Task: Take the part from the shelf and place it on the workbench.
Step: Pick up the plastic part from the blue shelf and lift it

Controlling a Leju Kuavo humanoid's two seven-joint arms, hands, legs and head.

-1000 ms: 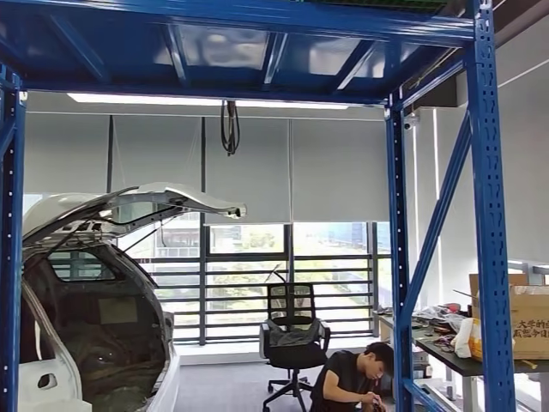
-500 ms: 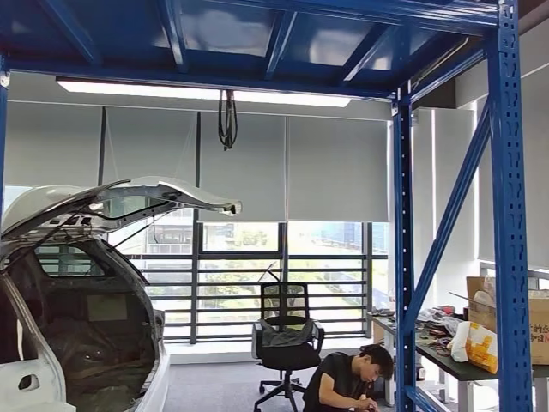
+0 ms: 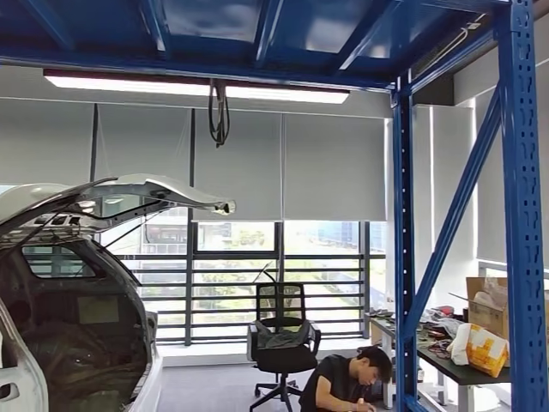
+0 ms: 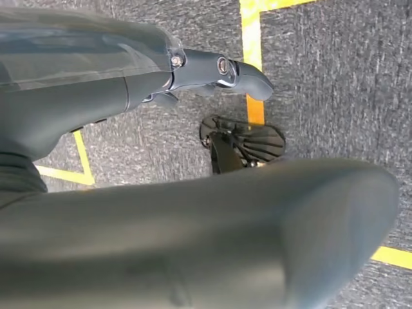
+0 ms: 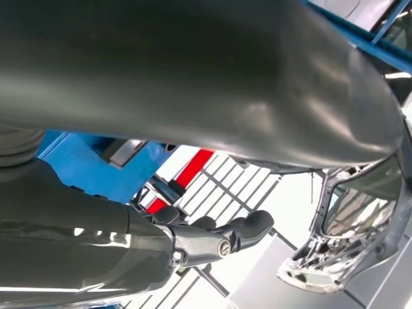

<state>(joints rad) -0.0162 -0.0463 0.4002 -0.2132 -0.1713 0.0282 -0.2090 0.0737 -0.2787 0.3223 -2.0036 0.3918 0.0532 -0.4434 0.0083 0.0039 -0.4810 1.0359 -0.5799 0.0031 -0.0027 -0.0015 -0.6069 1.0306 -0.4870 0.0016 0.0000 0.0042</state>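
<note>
I am facing the blue shelf (image 3: 521, 215); both my left hand (image 4: 160, 187) and right hand (image 5: 185, 161) are hanging empty, ready for the part.

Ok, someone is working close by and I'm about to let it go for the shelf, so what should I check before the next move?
1. Left hand free: ok, it holds nothing and hangs over the floor.
2. Right hand free: ok, it holds nothing.
3. Part located: cannot tell; the head view looks up through the blue shelf frame.
4. Person out of the way: not ok, crouched on the floor right beside the frame's far post.
5. Free spot on the workbench: cannot tell; the visible end is cluttered, with a cardboard box and a yellow bag.
</note>
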